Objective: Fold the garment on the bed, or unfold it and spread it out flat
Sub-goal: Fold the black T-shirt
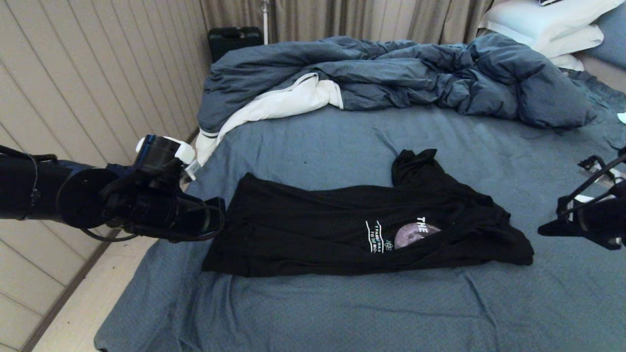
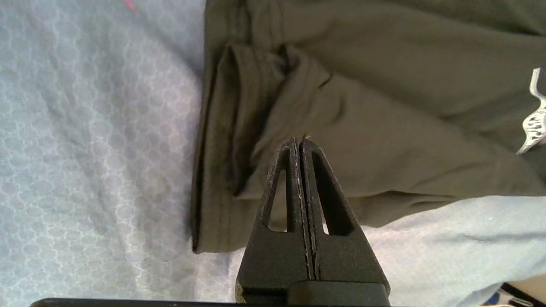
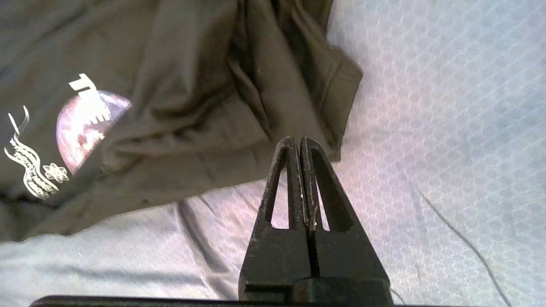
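Note:
The garment [image 1: 342,230], a black T-shirt with a moon print and white lettering, lies folded lengthwise into a long band across the bed [image 1: 313,313], one sleeve sticking up toward the duvet. My left gripper [image 1: 217,215] hovers at the shirt's left end, shut and empty; in the left wrist view the left gripper [image 2: 298,140] hangs over the garment [image 2: 384,106] near its hem. My right gripper [image 1: 545,229] floats just off the shirt's right end, shut with nothing in it; the right wrist view shows the right gripper [image 3: 297,140] by the garment [image 3: 192,106] corner.
A bulky dark-blue duvet [image 1: 391,78] with white lining lies bunched across the far side of the bed. White pillows [image 1: 547,24] are at the far right. A wall [image 1: 73,98] and floor strip [image 1: 88,303] run along the bed's left edge. A black case [image 1: 234,40] stands in the far corner.

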Tool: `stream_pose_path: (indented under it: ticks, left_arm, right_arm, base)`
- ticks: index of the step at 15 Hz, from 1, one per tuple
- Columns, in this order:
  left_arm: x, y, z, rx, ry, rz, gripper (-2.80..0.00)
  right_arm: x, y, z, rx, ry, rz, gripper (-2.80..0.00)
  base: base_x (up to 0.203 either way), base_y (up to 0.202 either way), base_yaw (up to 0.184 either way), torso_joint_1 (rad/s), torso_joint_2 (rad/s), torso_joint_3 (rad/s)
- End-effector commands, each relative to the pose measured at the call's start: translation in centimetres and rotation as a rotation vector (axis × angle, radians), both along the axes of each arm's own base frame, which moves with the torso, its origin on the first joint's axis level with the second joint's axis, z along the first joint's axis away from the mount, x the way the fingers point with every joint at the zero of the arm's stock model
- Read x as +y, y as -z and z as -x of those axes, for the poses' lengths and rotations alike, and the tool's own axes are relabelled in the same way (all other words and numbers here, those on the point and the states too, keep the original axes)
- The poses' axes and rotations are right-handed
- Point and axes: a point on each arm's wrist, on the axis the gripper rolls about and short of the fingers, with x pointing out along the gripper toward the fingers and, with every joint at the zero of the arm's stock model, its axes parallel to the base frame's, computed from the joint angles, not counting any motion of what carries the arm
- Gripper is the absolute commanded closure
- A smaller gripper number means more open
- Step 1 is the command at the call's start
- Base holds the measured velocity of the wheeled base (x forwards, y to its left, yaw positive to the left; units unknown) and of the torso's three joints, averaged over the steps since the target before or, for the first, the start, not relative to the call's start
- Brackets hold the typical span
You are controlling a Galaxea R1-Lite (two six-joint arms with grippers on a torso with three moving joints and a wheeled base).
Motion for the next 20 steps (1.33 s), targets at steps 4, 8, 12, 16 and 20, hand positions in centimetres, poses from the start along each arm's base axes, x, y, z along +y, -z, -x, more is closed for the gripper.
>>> stream_pose_path:
  ticks: [4,8,12,16,20]
  left_arm:
    - [-0.7,0.3,0.1,0.009,0.027,-0.006,0.00]
    - [-1.5,-0.7,0.9,-0.020,0.058,0.006,-2.80]
    - [-1.5,0.4,1.5,0.021,0.063,-0.005,-2.80]
    - [-1.8,2.0,1.8,0.053,0.075,-0.011,-2.80]
    - [-2.4,3.3,1.1,0.072,0.092,-0.004,-2.80]
  right_arm:
    - [-0.3,1.9,-0.8,0.044,-0.025,-0.045,0.00]
    - [-0.5,2.2,-1.0,0.040,-0.034,-0.063,0.00]
    - [-0.6,2.6,-1.2,0.050,-0.034,-0.070,0.00]
    - [-0.8,3.4,-1.7,0.067,-0.034,-0.079,0.00]
    - [-0.9,3.8,-1.9,0.078,-0.033,-0.085,0.00]
  base:
    - [0.000,0.000,0.000,0.000,0.00,0.000]
    - [0.000,0.000,0.000,0.000,0.00,0.000]
    - [0.000,0.000,0.000,0.000,0.00,0.000]
    - [0.000,0.000,0.000,0.000,0.00,0.000]
    - [0.000,0.000,0.000,0.000,0.00,0.000]
